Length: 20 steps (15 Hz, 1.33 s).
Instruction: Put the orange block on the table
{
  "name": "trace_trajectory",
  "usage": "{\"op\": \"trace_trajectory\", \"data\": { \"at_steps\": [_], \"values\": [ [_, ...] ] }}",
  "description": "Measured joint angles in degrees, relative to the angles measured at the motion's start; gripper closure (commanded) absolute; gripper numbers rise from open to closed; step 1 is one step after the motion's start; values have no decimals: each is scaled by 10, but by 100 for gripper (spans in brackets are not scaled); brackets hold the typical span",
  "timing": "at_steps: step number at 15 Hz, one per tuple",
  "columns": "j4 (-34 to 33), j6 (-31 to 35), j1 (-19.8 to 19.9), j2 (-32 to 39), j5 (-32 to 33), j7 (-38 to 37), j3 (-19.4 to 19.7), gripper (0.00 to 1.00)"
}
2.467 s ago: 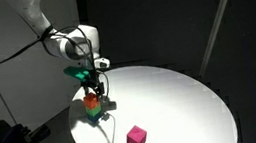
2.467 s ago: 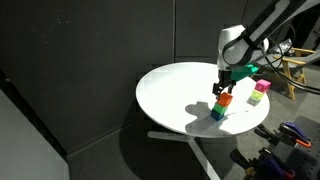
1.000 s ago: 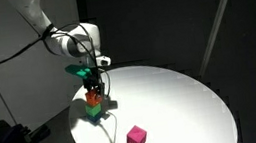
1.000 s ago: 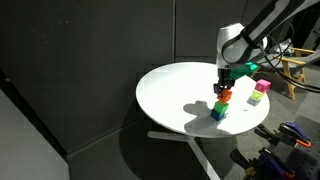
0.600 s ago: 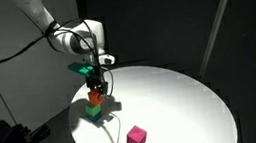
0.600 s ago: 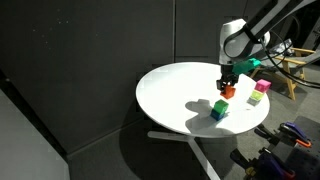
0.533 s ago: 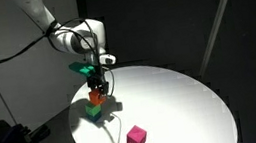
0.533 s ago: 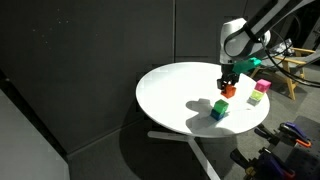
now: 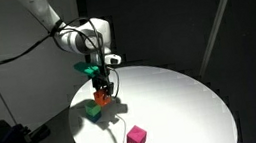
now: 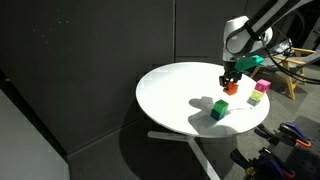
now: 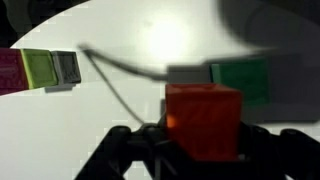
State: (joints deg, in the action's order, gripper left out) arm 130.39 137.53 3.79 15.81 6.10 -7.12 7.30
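My gripper is shut on the orange block, which hangs above the round white table. In the wrist view the orange block fills the space between the dark fingers. It also shows in an exterior view as the orange block under the gripper. A green cube rests on a blue cube below and to the side; it appears too as the green cube and the green cube.
A pink cube sits on a yellow-green cube near the table's front edge, also seen as the pink cube. A thin cable's shadow lies across the white top. The table edge drops into dark surroundings.
The gripper has lifted the orange block off the green cube and carried it sideways, away from the stack. The green cube stays where it was.
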Motion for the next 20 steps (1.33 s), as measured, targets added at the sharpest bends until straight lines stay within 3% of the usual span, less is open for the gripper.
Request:
{"op": "trace_trajectory", "data": {
  "at_steps": [14, 15, 20],
  "values": [
    [-45, 0, 16, 50, 0, 0, 22, 77],
    [-48, -1, 17, 53, 0, 0, 22, 52],
    [-55, -4, 18, 57, 0, 0, 23, 52]
  ]
}}
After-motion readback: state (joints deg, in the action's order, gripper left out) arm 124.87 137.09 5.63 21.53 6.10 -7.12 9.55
